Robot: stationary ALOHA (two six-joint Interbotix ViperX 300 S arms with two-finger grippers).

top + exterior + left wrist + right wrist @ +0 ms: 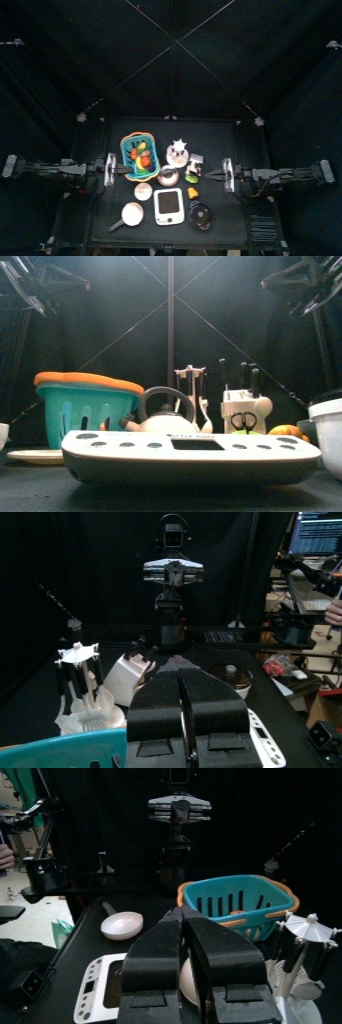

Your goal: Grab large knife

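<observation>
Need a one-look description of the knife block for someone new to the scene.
On the black table, look behind the wide white toy cooktop at the front edge, right of the teal basket and the kettle. The knife block is the small white holder there, the only thing with black handles sticking straight up from its top.

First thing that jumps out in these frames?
The white toy cooktop fills the foreground of the front view. Behind it, on the left, stands a teal basket with an orange rim; on the right, a white knife block with black handles sticking up. Both arms rest at the table's sides, jaws shut.
</observation>
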